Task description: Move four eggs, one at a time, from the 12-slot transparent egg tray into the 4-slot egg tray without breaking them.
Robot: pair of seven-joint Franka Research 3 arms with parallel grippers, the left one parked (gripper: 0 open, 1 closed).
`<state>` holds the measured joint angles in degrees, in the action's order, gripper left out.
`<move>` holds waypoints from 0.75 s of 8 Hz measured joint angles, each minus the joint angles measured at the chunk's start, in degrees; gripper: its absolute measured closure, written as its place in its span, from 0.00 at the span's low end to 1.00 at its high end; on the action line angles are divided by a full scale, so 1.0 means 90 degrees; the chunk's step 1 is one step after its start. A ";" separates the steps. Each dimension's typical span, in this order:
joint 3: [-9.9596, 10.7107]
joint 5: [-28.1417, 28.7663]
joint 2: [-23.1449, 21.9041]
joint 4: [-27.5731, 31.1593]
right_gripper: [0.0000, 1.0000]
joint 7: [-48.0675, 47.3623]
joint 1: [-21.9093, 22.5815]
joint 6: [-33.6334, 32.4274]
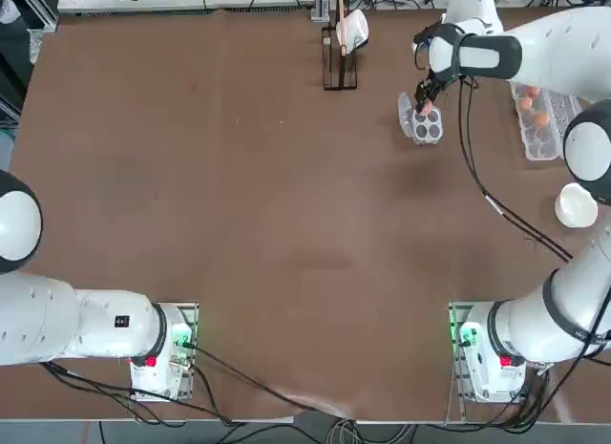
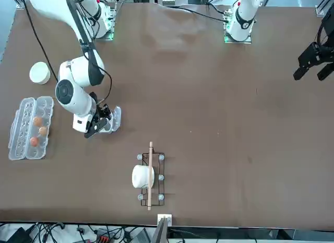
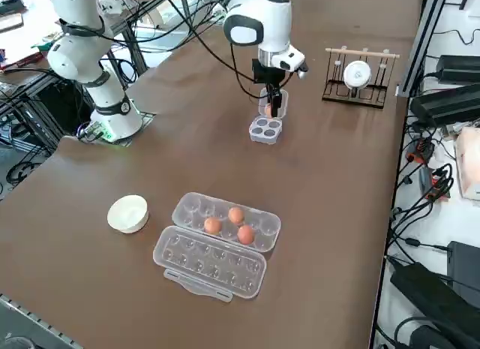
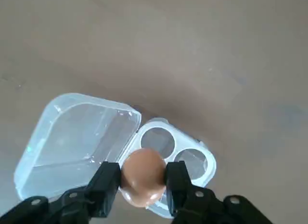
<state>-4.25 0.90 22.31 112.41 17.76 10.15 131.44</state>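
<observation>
One orange-brown oval egg (image 4: pixel 143 177) clamped between black fingers (image 4: pixel 107 185) of right gripper (image 4: pixel 143 183), over clear plastic four-cup tray (image 3: pixel 265 130); three more eggs (image 3: pixel 236 215) in long transparent carton (image 3: pixel 211 257), at four o'clock from small tray in top view, on brown desk (image 3: pixel 225 161).

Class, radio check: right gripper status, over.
Right gripper shut on egg, over 4-slot tray. Three eggs in long carton. Small tray's lid open, nothing blocking.

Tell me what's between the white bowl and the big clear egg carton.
Only bare tabletop lies between the white bowl and the carton, as the right side view shows.
</observation>
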 joint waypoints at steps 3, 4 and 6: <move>0.0013 0.0000 0.0007 0.0291 0.44 -0.0001 -0.0008 0.0217; 0.0019 0.0000 0.0007 0.0351 0.44 -0.0001 -0.0008 0.0246; 0.0022 0.0000 0.0007 0.0394 0.44 -0.0006 -0.0008 0.0251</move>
<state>-4.04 0.90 22.36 115.96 17.71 10.08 133.69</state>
